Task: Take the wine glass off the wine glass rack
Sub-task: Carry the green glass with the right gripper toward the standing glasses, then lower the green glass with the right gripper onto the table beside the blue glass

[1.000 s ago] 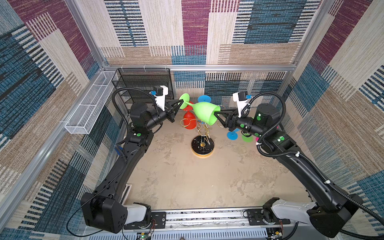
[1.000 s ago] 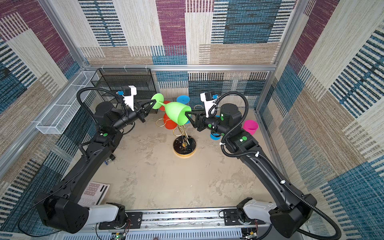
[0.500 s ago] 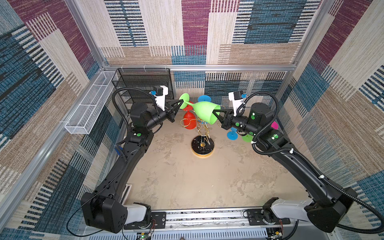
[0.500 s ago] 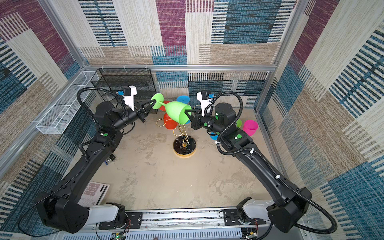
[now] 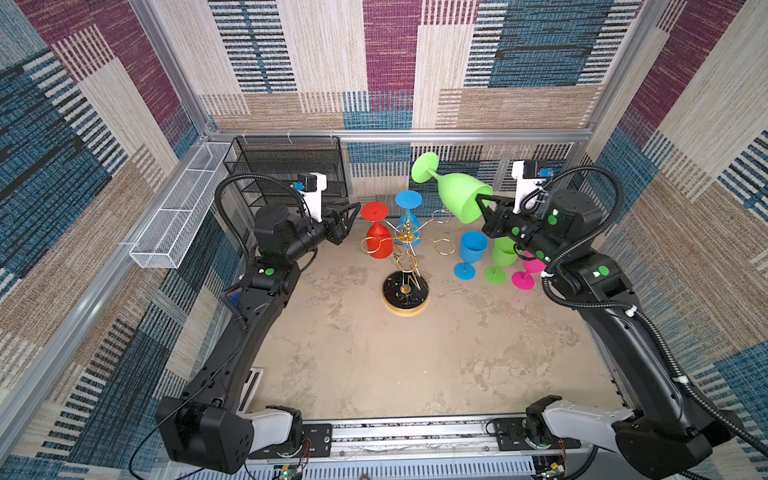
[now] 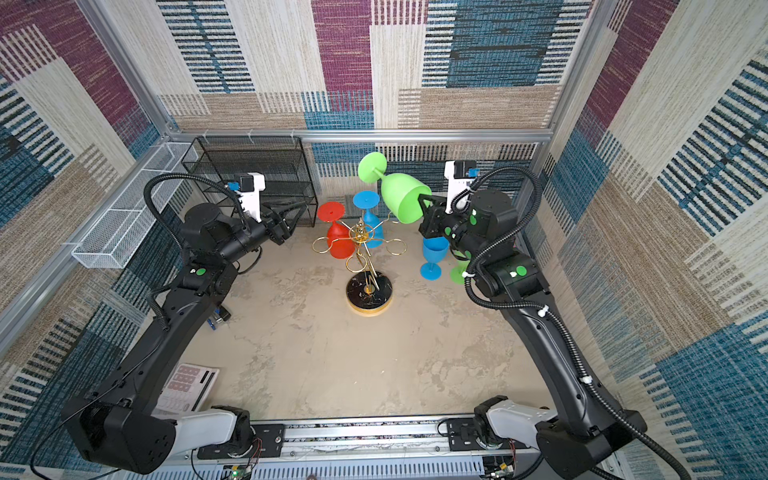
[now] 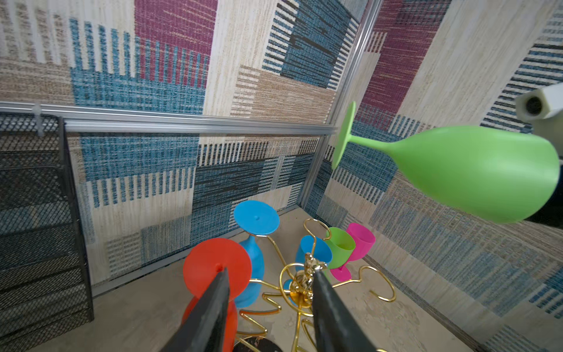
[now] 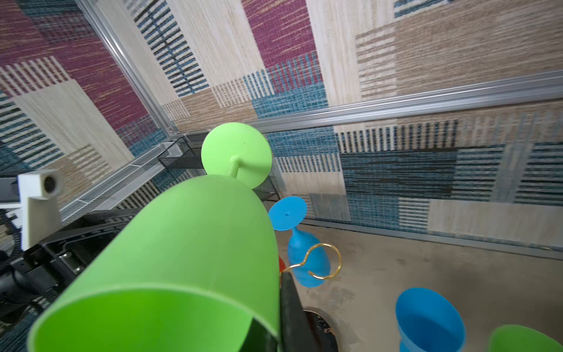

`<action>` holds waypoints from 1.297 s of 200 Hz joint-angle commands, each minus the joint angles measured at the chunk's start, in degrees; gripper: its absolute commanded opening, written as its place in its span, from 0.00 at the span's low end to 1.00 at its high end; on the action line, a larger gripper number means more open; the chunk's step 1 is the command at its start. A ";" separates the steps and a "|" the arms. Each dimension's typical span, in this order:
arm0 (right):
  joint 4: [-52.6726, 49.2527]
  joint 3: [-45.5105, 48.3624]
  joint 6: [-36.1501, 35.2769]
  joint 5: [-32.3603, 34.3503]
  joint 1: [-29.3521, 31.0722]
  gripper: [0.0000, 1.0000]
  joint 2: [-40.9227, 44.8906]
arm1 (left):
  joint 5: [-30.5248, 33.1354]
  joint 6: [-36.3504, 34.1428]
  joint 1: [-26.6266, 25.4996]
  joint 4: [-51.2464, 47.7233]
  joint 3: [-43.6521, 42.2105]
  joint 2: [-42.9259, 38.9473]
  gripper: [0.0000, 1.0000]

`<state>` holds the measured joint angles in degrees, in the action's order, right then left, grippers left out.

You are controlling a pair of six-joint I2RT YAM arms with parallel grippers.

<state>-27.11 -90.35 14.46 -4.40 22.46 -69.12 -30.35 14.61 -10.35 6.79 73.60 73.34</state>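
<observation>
Matte lime-green wine glass (image 5: 459, 197) held clear of the gold wire wine glass rack (image 5: 405, 293)

Nearest, the rack's round black marbled base; its looped arms carry a smooth red glass (image 5: 378, 245) upside down; beside that the left gripper (image 5: 351, 218) gapes empty; farther, the right gripper (image 5: 484, 208) pinches the green bowl's rim, disc foot tilted towards the back wall.

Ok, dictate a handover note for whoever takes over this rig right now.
Right gripper: shut on the green wine glass's rim, holding it tilted in the air, clear of the wine glass rack.
Left gripper: jaws open, empty, near the red glass hanging on the rack.
Blue glass hangs there too.
Done: green one is off.
Left: set it down, perhaps beside the three glasses on the table.
</observation>
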 commanded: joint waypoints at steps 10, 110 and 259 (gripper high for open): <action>-15.04 -6.11 -5.76 11.59 -0.86 0.00 0.66 | 2.17 0.43 3.51 -1.54 -1.37 -1.68 0.50; -47.29 -19.62 -4.61 21.01 -1.06 0.00 -6.27 | 5.30 -6.28 9.43 6.10 -13.41 -6.46 0.55; -44.80 4.29 0.30 11.58 -1.10 0.00 -6.78 | 4.77 -6.44 11.64 15.98 -23.32 -8.18 0.58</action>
<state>-74.76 -88.20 13.69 9.72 21.34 -74.63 -25.67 8.99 0.91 20.27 50.78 65.69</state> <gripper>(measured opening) 0.065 0.582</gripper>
